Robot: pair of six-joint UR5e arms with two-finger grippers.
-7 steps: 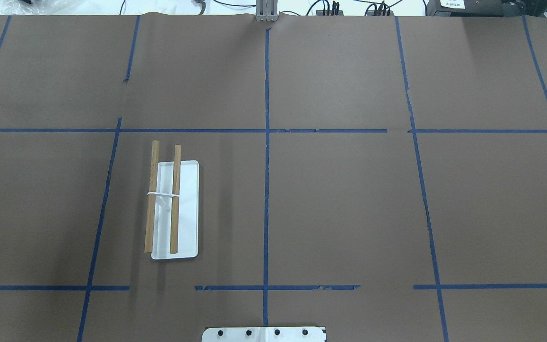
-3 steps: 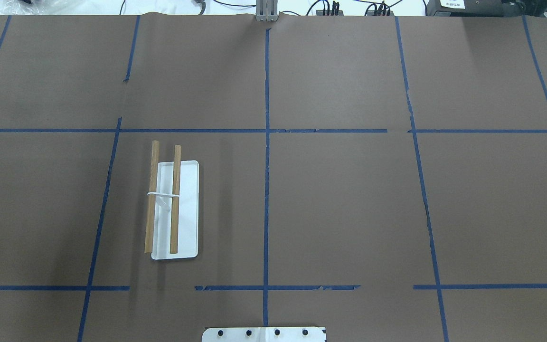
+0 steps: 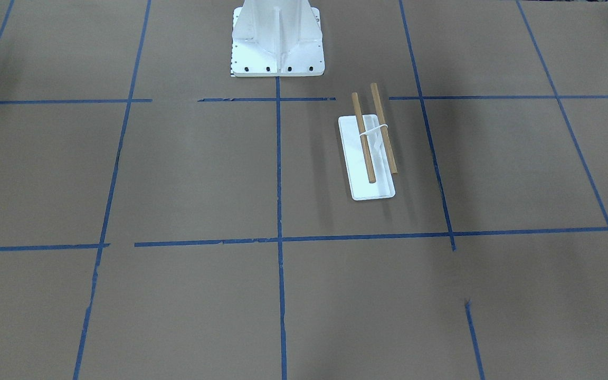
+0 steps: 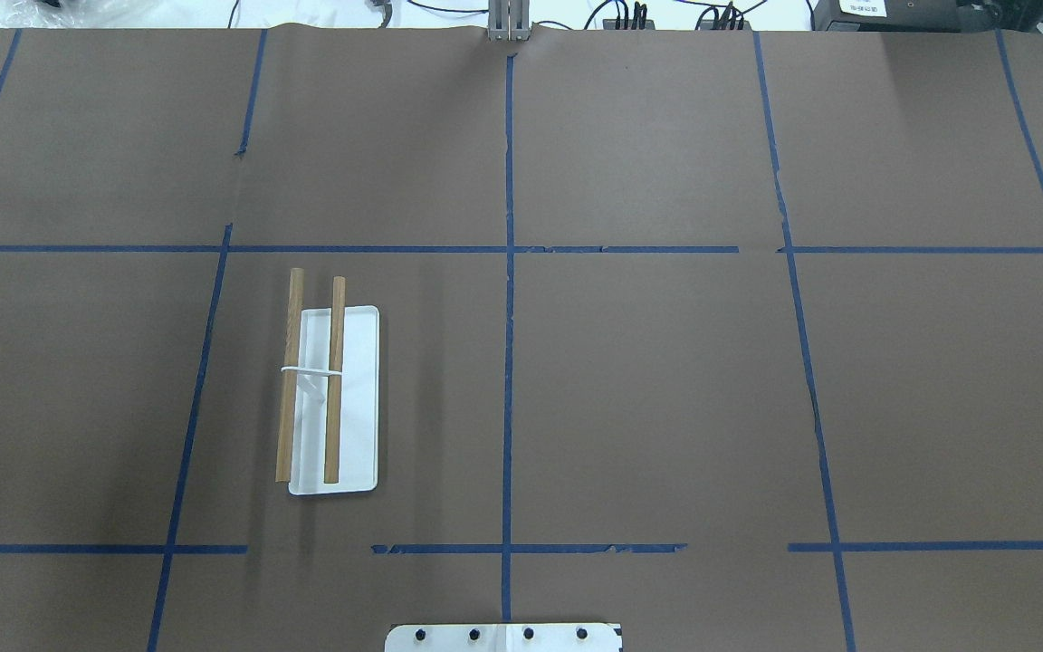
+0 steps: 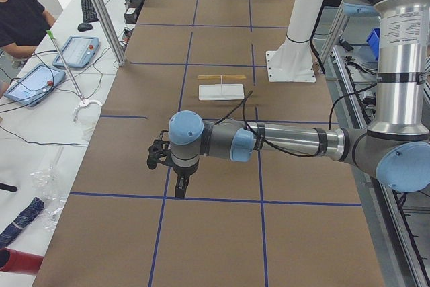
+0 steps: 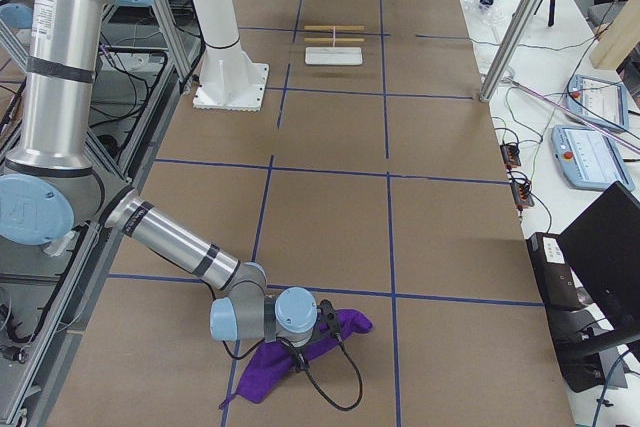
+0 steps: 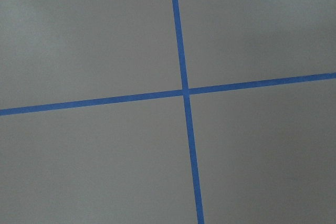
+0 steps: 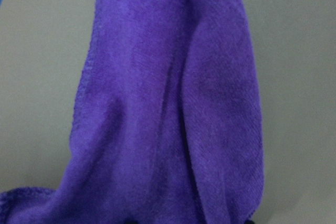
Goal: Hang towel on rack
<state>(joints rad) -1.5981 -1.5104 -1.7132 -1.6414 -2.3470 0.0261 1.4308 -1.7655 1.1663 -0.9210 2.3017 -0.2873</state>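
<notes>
Two arms are at work over the brown counter (image 4: 666, 380), and there is one rack (image 4: 358, 407) and one purple towel (image 6: 300, 352). The rack stands on the robot's left side of the middle tape line, not far from the white pedestal (image 3: 277, 42). It has one flat white base, two wooden dowels (image 4: 287, 376) lying parallel, and one thin white crosspiece (image 4: 311, 370) joining them. Nothing hangs on it. The towel lies crumpled at the far end of the counter on the robot's right, well apart from the rack.

From the robot's left end, the left arm reaches out nearly level over the counter, wrist bent, with the left tool (image 5: 179, 194) pointing straight down well above the paper. Its wrist camera sees one crossing of blue tape (image 7: 184, 90). I cannot tell whether that tool is apart or together.

The right arm slopes down to the counter, and the right tool (image 6: 326, 319) sits right at the towel's edge. Purple cloth (image 8: 168, 103) fills its wrist camera. It is not clamped on the cloth; whether it is closing, I cannot tell.
</notes>
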